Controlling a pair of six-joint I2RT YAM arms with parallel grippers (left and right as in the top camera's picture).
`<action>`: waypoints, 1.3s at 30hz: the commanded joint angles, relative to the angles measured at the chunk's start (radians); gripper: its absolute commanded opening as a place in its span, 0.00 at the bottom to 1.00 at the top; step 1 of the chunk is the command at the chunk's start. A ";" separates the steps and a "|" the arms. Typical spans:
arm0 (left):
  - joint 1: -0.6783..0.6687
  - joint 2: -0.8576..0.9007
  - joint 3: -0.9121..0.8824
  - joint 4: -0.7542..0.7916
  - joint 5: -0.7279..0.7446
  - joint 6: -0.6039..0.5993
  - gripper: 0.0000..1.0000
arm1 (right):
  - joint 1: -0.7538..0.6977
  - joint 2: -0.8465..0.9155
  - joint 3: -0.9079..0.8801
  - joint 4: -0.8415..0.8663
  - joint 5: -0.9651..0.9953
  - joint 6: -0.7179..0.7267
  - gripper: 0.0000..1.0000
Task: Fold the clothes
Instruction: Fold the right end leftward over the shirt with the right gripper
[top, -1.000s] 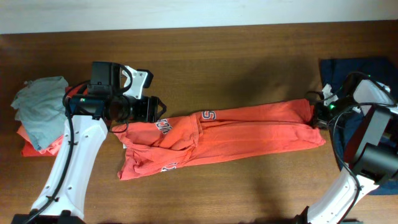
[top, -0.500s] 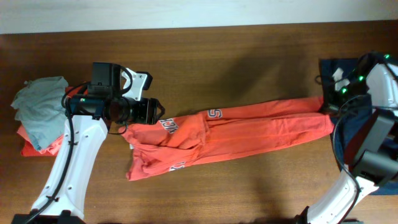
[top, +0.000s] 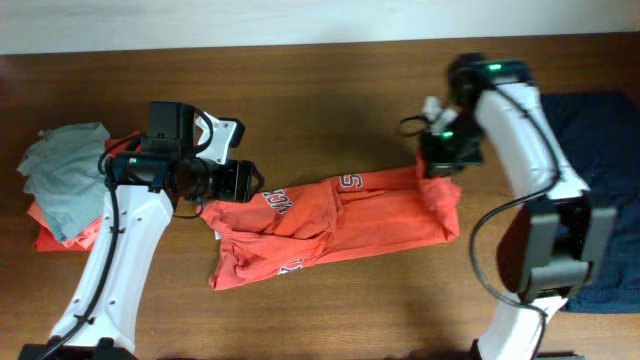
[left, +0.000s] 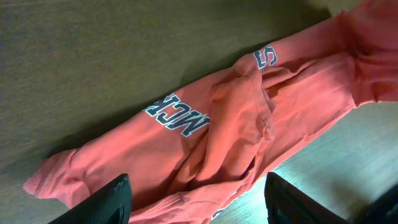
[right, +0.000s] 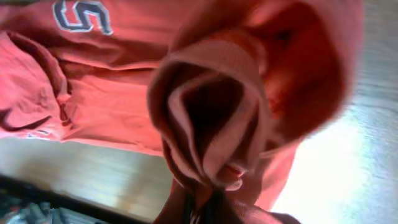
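Surface: you have a brown wooden surface (top: 330, 90) in front of you, with a pale wall (top: 300, 20) running along its far edge.
Orange-red T-shirt: the orange-red T-shirt (top: 370, 215) lies in the middle of the surface, bunched lengthwise into a long, creased band between your two arms. Its left end sits lower and nearer you than its right end.
Lettering: the block lettering (top: 275, 203) shows on the left half of the shirt. In your left wrist view it reads upside down (left: 180, 112).
Right arm: your right arm (top: 520, 120) reaches in from the right side over the shirt's right end.
Right jaws: closed on the shirt's right end. That end is lifted off the surface and doubled back over the rest of the garment. In your right wrist view the pinched fabric (right: 211, 118) fills most of the frame and hides the fingertips.
Left arm: your left arm (top: 125, 250) comes up from the near left and ends just beside the shirt's left end.
Left jaws: open and holding nothing. The two dark fingers (left: 115, 199) stand apart at the bottom of your left wrist view, with the shirt's left end between and beyond them. I cannot tell whether they touch the cloth.
Left pile: a grey garment (top: 65, 175) lies on top of a salmon garment (top: 60, 238) at the left edge.
Right side: a navy garment (top: 600, 120) lies at the right edge, partly under your right arm.
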 joint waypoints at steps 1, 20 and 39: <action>0.003 0.003 -0.007 -0.003 -0.004 0.019 0.68 | 0.132 0.016 -0.023 0.011 0.085 0.090 0.04; 0.003 0.003 -0.007 -0.017 -0.004 0.019 0.68 | 0.383 0.141 -0.032 0.103 0.072 0.099 0.24; 0.003 0.048 -0.123 -0.101 -0.126 -0.086 0.86 | -0.025 0.023 0.019 -0.030 0.184 0.092 0.29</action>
